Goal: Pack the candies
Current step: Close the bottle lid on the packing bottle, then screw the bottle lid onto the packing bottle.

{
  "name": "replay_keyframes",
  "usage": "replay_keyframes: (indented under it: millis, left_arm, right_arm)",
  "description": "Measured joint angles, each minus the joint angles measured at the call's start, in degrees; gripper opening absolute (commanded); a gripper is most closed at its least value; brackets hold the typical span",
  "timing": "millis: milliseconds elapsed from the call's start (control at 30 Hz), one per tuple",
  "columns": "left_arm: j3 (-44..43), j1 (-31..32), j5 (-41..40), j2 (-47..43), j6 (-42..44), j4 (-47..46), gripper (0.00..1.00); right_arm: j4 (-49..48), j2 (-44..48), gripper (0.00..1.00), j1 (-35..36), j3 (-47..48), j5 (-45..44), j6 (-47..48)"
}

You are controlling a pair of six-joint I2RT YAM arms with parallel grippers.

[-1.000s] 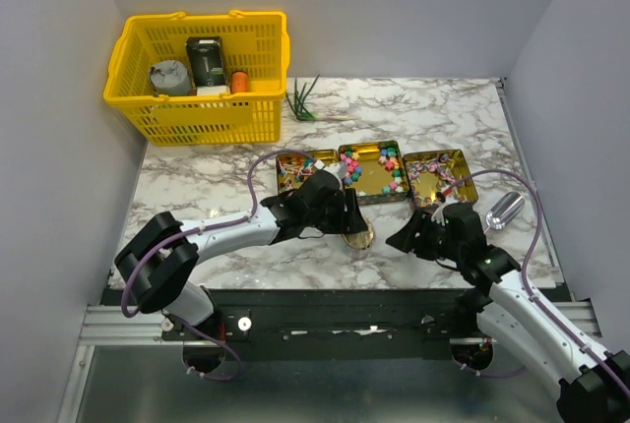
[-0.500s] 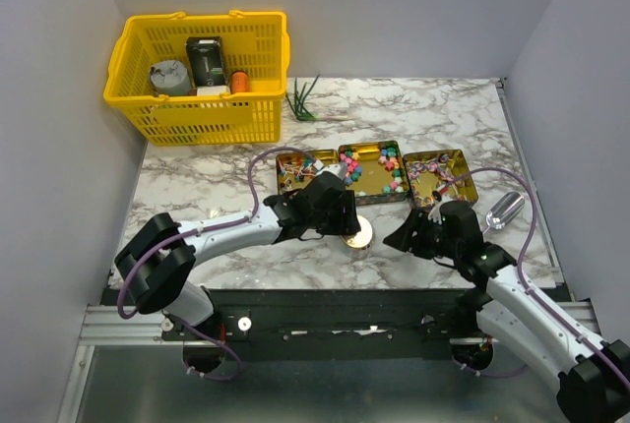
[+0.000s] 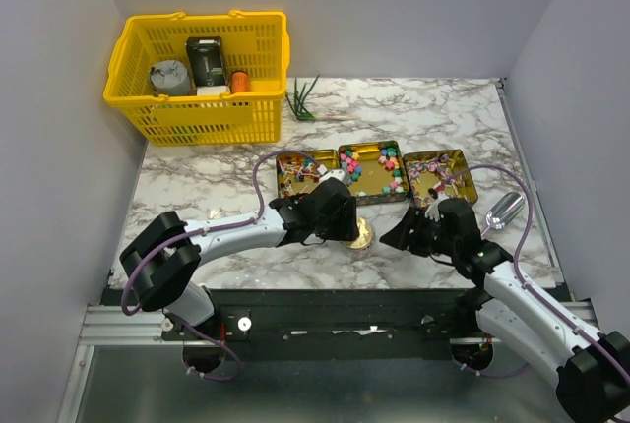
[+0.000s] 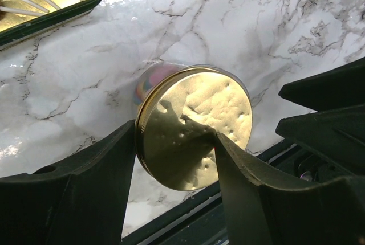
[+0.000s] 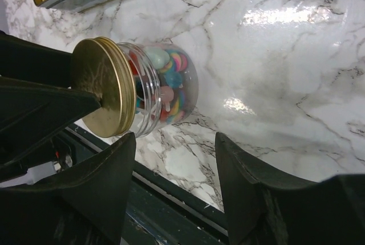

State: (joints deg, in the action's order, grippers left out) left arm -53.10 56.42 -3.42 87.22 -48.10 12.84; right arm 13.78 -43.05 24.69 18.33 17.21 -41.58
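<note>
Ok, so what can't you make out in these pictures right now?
- Left gripper on the lid: left wrist view, it overlaps the rim, so grip unclear.
- Candies in the jar: left wrist and top views, lid hides them.
- Tins: both wrist views, cut off by the top edge.
- Basket contents: top view, too small to name.

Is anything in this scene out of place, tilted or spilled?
One thing: the round gold metal lid sits on the clear round jar of mixed-coloured candies but is not fully down; the jar's threads show below it in the right wrist view. The left hand is over the lid. I see no spilled candies.
</note>
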Motion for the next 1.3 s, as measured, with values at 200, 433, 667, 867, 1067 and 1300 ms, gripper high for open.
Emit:
replay_keyframes:
  millis: [200,433,667,867,1067,1300]
  left_arm:
    - [-0.8,0.6,-0.2,0.3,0.8,0.2,0.68]
    - [-3.0,1.6,-0.5,2.5,2.5,0.8,0.72]
    - [-4.8,2.8,-0.8,4.0,4.0,1.3,0.74]
    - [-5.3,3.0,-1.1,4.1,4.4,2.2,0.76]
    - [-5.3,3.2,-1.1,4.2,4.9,2.4,0.77]
    - [-4.7,3.3,-0.8,4.0,5.4,1.7,0.81]
  right_arm:
    - [-2.2,-0.1,0.65,0.0,0.0,1.6,0.8]
    - [-4.1,-3.2,0.65,0.0,0.0,2.5,1.4]
    - [-5.8,-6.7,0.62,0.0,0.0,3.3,1.8]
    - [-6.1,-7.3,0.61,0.0,0.0,3.1,1.8]
    - [-6.1,-4.2,0.62,0.0,0.0,3.0,1.6]
    - [-6.2,-1.0,0.62,0.0,0.0,3.0,1.3]
